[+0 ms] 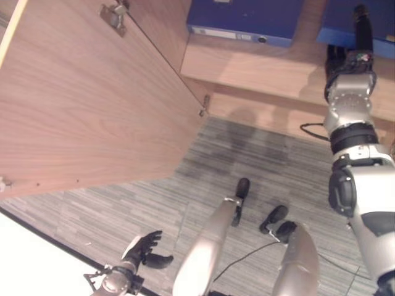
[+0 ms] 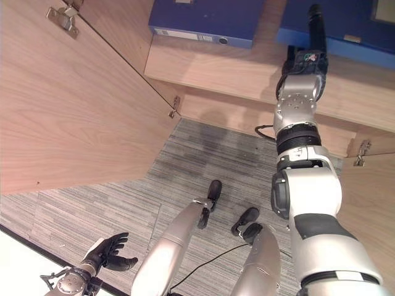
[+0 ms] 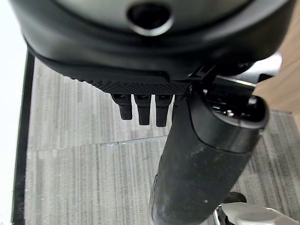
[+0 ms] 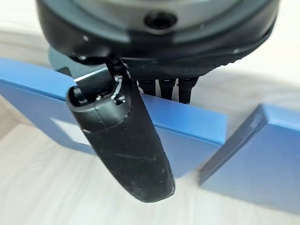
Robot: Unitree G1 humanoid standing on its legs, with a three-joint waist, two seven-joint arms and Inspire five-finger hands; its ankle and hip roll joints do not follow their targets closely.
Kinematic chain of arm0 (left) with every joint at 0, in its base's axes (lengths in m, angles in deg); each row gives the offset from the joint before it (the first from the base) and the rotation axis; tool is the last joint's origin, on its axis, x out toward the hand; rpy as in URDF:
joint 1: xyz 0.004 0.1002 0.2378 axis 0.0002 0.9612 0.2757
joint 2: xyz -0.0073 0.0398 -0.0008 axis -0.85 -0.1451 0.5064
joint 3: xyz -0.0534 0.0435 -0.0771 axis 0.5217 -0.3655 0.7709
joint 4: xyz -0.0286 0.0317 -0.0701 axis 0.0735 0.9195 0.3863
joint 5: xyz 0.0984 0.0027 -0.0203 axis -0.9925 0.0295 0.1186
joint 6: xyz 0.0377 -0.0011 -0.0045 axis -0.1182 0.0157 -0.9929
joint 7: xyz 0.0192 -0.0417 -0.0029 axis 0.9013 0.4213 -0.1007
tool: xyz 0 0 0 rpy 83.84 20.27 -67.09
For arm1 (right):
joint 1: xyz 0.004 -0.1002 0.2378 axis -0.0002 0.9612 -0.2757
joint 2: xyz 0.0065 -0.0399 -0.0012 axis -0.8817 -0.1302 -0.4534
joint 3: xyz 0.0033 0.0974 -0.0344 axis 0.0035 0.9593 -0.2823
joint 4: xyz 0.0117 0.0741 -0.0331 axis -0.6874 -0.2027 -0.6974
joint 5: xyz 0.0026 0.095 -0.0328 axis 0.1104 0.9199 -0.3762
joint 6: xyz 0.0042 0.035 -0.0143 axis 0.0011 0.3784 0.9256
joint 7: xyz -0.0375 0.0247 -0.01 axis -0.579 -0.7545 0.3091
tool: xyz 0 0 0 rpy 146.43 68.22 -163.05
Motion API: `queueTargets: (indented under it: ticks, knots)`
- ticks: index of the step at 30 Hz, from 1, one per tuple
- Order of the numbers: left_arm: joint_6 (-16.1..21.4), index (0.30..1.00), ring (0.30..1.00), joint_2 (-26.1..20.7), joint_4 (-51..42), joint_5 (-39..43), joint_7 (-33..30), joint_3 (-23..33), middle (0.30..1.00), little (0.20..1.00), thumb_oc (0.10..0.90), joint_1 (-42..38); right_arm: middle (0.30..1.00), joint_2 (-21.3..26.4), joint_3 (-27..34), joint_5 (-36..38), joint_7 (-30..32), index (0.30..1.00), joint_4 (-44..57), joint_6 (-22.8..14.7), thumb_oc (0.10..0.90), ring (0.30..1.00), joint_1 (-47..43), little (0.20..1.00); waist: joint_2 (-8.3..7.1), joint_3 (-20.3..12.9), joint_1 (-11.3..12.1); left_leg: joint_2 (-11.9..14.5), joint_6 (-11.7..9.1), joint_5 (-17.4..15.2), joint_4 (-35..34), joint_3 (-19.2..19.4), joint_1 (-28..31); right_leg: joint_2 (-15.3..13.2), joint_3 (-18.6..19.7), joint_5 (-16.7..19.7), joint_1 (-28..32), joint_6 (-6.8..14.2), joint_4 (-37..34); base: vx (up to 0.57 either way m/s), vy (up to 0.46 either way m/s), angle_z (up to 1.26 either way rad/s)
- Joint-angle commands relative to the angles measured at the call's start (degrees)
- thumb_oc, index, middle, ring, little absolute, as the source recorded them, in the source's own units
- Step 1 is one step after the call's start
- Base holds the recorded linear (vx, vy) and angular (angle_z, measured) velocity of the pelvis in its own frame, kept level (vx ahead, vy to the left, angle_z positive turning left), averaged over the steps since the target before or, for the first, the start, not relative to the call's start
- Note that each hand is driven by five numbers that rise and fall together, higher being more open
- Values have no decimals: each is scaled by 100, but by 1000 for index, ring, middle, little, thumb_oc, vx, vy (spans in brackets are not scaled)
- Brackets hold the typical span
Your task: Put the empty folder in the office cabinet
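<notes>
The right hand (image 2: 308, 43) is stretched out at about one o'clock in the head views, reaching onto the cabinet shelf (image 2: 247, 71), where it meets a blue folder (image 4: 187, 126) lying flat there. In its wrist view the thumb sits over the folder's near face while the fingers (image 4: 164, 86) run along its upper edge; whether they are grasping the cover or only resting against it I cannot tell. A second blue folder (image 1: 244, 21) lies flat on the same shelf at around twelve o'clock, close beside the first in the head views, with its spine label facing out. The wooden cabinet door (image 1: 80, 98) stands swung wide at nine to ten o'clock. The left hand (image 1: 145, 250) hangs low at seven o'clock over the grey carpet (image 1: 265, 166), fingers released and loosely spread, carrying nothing. Judging from this, the folder is already inside the cabinet and the job is near its end, with perhaps a final nudge or a let-go remaining. An empty folder of this kind should be light and stiff, its board covers fairly slick, so it will slide readily on the shelf under a flat push. If it needs lifting, the spine is the firmest place to take hold, since a loose cover may flap open.
</notes>
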Motion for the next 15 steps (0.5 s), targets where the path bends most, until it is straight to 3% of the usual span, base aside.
queueTargets:
  ticks: [1,3,4,8,12,13,14,15]
  knots:
    - [-104,900,900,-515,242,21,141,-216,900,900,800,748,900,560,-302,-298,-570,900,142,315,800,900,-6,900,-102,-487,101,145,-236,-872,-219,-174,268,134,-10,-155,414,344,-433,0,0,0]
    - [-108,900,900,-516,220,32,156,-229,900,900,800,736,900,567,-331,-350,-586,900,65,398,800,900,34,900,-106,-479,101,144,-236,-864,-249,-178,299,133,-18,-139,445,348,-468,0,0,0]
    - [-94,900,900,-571,96,34,228,-215,900,900,800,710,900,633,-570,-761,-604,900,-242,784,800,900,118,900,-127,-479,96,150,-235,-825,-352,-175,370,146,-30,-99,495,344,-544,-12,1,-3]
    - [-110,900,900,-611,-26,30,266,-187,900,900,800,710,900,709,-678,-1036,-664,900,-450,1031,800,900,117,900,-133,-478,79,149,-236,-781,-447,-176,428,161,-28,-68,541,342,-626,0,0,0]
    - [-28,900,900,-852,-282,-123,437,209,900,900,800,881,900,1370,-1902,-3241,-1049,900,-992,2060,800,900,-108,900,-228,-476,90,161,-248,-716,-538,-189,484,159,-45,-9,572,336,-687,-8,-5,1]
    - [0,900,900,-868,-365,-172,480,339,900,900,800,976,900,1479,-2308,-3905,-1190,900,-1054,2189,800,900,-272,900,-243,-457,69,168,-248,-672,-563,-193,480,171,-43,23,575,317,-716,-28,-17,4]
    - [-2,900,900,-862,-368,-173,481,345,900,900,800,978,900,1476,-2316,-3906,-1196,900,-1064,2188,800,900,-285,900,-239,-455,62,168,-248,-668,-567,-195,480,171,-45,26,576,316,-720,-35,-12,2]
    - [69,900,900,-953,-495,-290,484,487,900,900,800,1055,900,1609,-2896,-4864,-1223,900,-1215,2311,800,900,-502,900,-282,-449,43,180,-252,-628,-621,-191,480,195,-45,64,576,310,-790,0,0,0]
